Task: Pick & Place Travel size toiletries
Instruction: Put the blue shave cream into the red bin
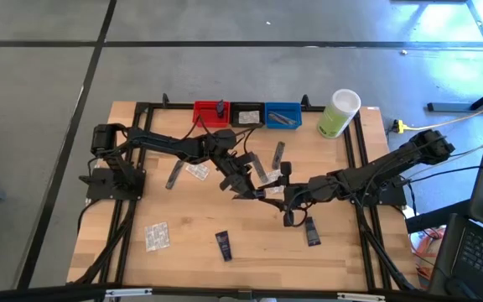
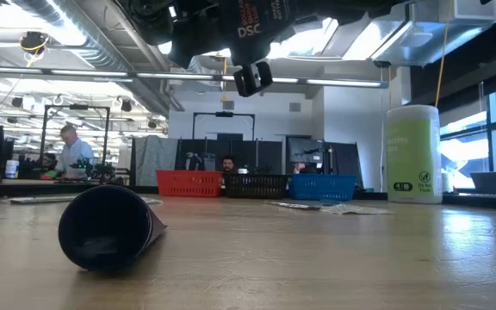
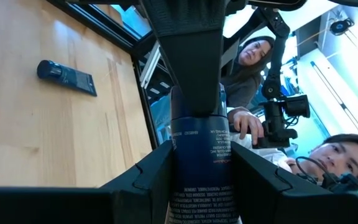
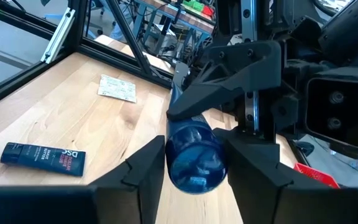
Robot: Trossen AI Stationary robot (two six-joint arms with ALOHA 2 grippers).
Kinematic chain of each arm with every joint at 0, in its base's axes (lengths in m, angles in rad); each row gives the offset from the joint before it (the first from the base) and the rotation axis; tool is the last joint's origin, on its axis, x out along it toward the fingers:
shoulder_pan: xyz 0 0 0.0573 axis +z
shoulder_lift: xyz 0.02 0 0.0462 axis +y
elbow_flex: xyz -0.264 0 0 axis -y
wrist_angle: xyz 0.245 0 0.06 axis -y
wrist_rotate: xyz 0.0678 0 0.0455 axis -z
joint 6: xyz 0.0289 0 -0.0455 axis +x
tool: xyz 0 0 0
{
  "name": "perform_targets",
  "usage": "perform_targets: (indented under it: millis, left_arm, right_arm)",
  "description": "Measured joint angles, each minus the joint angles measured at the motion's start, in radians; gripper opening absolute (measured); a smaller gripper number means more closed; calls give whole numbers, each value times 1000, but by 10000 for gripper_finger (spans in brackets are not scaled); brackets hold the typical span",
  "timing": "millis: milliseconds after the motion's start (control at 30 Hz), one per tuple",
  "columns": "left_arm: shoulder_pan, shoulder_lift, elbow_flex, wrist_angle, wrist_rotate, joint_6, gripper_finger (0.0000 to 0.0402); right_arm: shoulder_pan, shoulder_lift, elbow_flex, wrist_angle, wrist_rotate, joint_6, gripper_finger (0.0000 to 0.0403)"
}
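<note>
The wooden table (image 1: 183,252) carries the scattered toiletries; above its middle both arms meet over a single navy tube (image 4: 191,152), which looks like a hand-over in mid-air. The left gripper (image 3: 194,171) clasps the tube round its printed body, the flat crimped end pointing back toward it, while the right gripper (image 4: 194,158) has its fingers set either side of the round cap end; whether they press or merely bracket it I cannot tell. The tube looks light, soft-walled and slick, so it should be pinched across its flattened width near the stiff cap shoulder, gently, lest it squirm out or squeeze
</note>
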Motion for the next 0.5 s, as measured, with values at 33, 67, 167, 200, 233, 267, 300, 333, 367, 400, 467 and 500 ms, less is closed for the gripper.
perform_targets:
  millis: [33, 67, 167, 200, 233, 267, 300, 333, 367, 400, 467, 500]
  left_arm:
    - [0, 0, 0, 1, 2, 0, 141]
    - [0, 0, 0, 2, 2, 0, 141]
    - [0, 0, 0, 3, 2, 0, 141]
    - [0, 0, 0, 3, 2, 0, 141]
    - [0, 0, 0, 3, 3, 0, 141]
    - [0, 0, 0, 3, 3, 0, 141]
    - [0, 0, 0, 3, 4, 0, 141]
    - [0, 0, 0, 3, 4, 0, 141]
    - [0, 0, 0, 3, 4, 0, 141]
    - [0, 0, 0, 3, 4, 0, 141]
    - [0, 0, 0, 3, 4, 0, 141]
    - [0, 0, 0, 3, 4, 0, 141]
  right_arm:
    - [0, 0, 0, -1, 2, 5, 169]
    - [0, 0, 0, -1, 2, 12, 168]
    - [0, 0, 0, -1, 1, 15, 161]
    - [0, 0, 0, -1, 1, 15, 157]
    - [0, 0, 0, -1, 1, 16, 152]
    - [0, 0, 0, -1, 1, 18, 148]
    - [0, 0, 0, -1, 0, 18, 145]
    - [0, 0, 0, -1, 0, 18, 143]
    - [0, 0, 0, -1, 0, 18, 142]
    - [0, 0, 0, -1, 0, 18, 142]
    - [0, 0, 0, 0, 0, 18, 148]
    - [0, 0, 0, 0, 0, 18, 152]
